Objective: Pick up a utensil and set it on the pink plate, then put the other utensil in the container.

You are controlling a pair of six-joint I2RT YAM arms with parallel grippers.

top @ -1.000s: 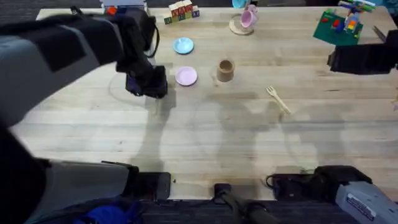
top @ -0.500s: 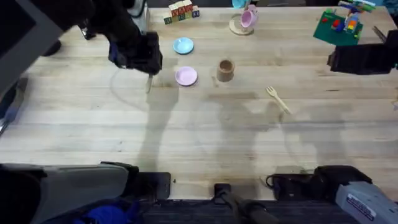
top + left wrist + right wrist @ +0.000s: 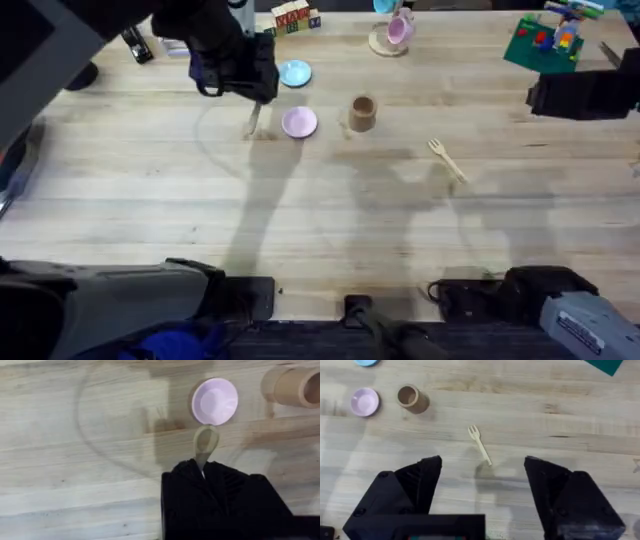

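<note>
My left gripper (image 3: 255,100) is shut on the wooden spoon (image 3: 204,444), which hangs bowl-down above the table just left of the pink plate (image 3: 299,122). In the left wrist view the spoon's bowl sits close beside the pink plate (image 3: 215,401). The tan container (image 3: 362,113) stands right of the plate. The wooden fork (image 3: 447,160) lies on the table right of the container. My right gripper (image 3: 482,477) is open high above the table, with the fork (image 3: 480,445), container (image 3: 410,398) and plate (image 3: 364,401) below it.
A light-blue plate (image 3: 294,73) lies behind the pink one. A pink mug (image 3: 399,31) on a coaster, letter blocks (image 3: 292,18) and a green brick base (image 3: 545,40) line the far edge. A black item (image 3: 136,44) lies at the far left.
My left gripper has lifted the spoon and carried it away from the near side. The right arm has not moved.
</note>
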